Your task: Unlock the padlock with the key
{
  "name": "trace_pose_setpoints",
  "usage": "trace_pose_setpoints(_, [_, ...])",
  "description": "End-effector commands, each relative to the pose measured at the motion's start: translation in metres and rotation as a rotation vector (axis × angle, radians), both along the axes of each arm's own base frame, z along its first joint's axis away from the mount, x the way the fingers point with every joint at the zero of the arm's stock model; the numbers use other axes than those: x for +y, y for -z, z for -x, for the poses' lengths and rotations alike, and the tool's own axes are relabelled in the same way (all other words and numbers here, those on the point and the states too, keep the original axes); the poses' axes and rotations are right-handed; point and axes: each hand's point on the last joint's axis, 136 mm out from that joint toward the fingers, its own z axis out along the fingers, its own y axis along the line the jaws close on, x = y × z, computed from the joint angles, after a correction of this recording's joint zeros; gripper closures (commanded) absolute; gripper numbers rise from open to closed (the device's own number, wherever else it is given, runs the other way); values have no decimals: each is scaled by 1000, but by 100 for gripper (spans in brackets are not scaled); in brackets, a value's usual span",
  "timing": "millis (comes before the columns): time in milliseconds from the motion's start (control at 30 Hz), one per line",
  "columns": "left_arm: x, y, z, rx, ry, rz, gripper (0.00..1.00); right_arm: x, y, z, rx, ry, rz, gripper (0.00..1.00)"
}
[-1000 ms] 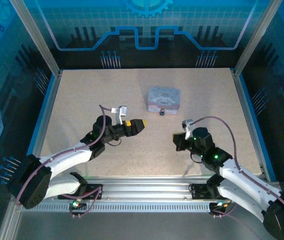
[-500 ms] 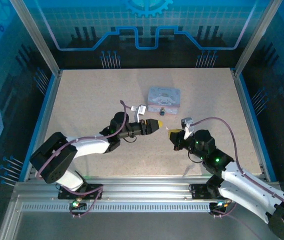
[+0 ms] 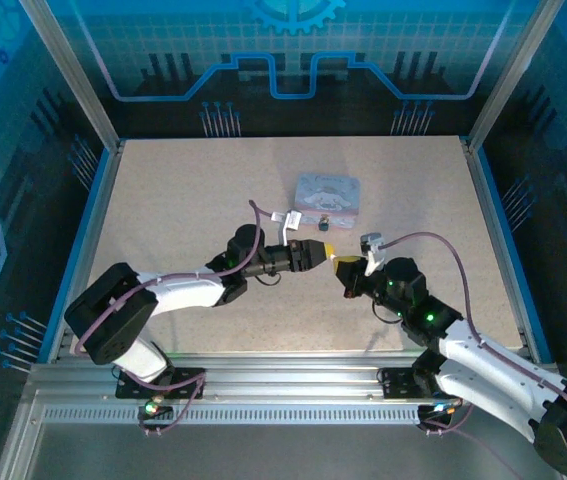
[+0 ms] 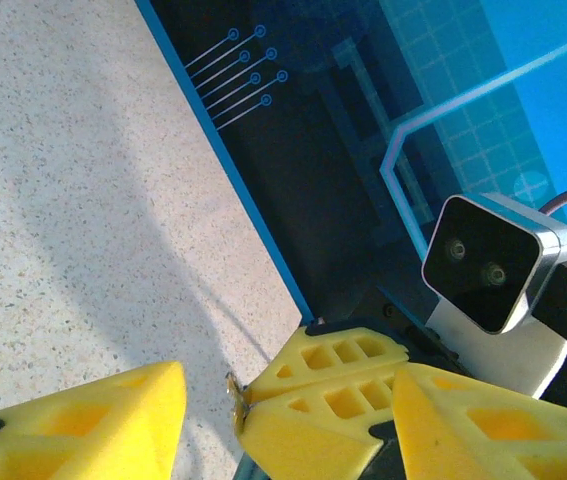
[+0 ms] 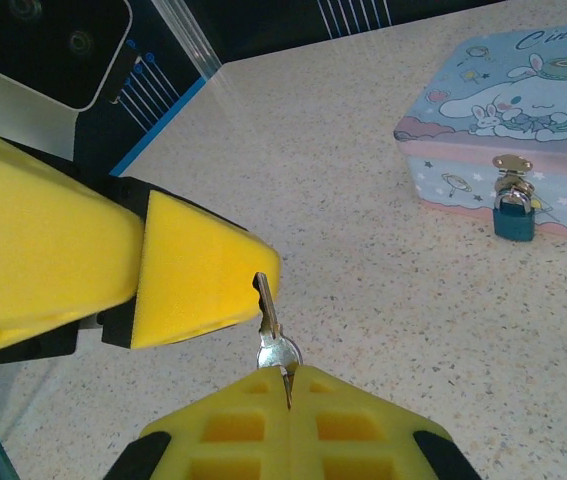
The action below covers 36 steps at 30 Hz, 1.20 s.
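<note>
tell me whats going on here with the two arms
It looks like a key handover above the table. The right gripper is shut on the key, pinching its head with the blade sticking up. The left gripper has its yellow fingers apart on either side of that blade, not clamped on it. The padlock hangs untouched on the clasp of the cartoon tin, further back.

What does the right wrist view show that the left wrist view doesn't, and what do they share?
Right wrist: the padlock hanging from the clasp of the cartoon tin, and the key flat-on, its head pinched in the shut right gripper. Left wrist: the right arm's wrist camera, and the left gripper's fingers standing apart, the right gripper's tip between them. Both: the key, yellow fingers of both arms and the speckled tabletop.
</note>
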Motion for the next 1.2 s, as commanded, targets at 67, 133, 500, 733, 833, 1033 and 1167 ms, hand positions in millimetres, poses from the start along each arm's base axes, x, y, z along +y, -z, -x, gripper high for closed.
trace_pose_setpoints(67, [-9,-14,0,-46,17,22,51,11,-27,-2,-41,-25,-61,100])
trace_pose_setpoints(133, [-10,-12,0,-44,19,19,55,14,-27,-2,-37,-31,-61,100])
trace_pose_setpoints(500, [-8,-11,-1,-53,7,6,84,17,-24,-1,-26,-38,-63,100])
trace_pose_setpoints(733, [1,-16,-1,-112,-22,-57,100,17,-21,5,-9,-76,-55,86])
trace_pose_setpoints(833, [9,-23,1,-163,-33,-105,100,13,-23,7,3,-116,-108,75])
trace_pose_setpoints(1033, [25,-47,8,-269,-6,-188,100,2,-53,13,-25,-254,-274,51])
trace_pose_setpoints(1167, [31,-59,15,-333,24,-253,100,7,-79,20,-72,-357,-325,41])
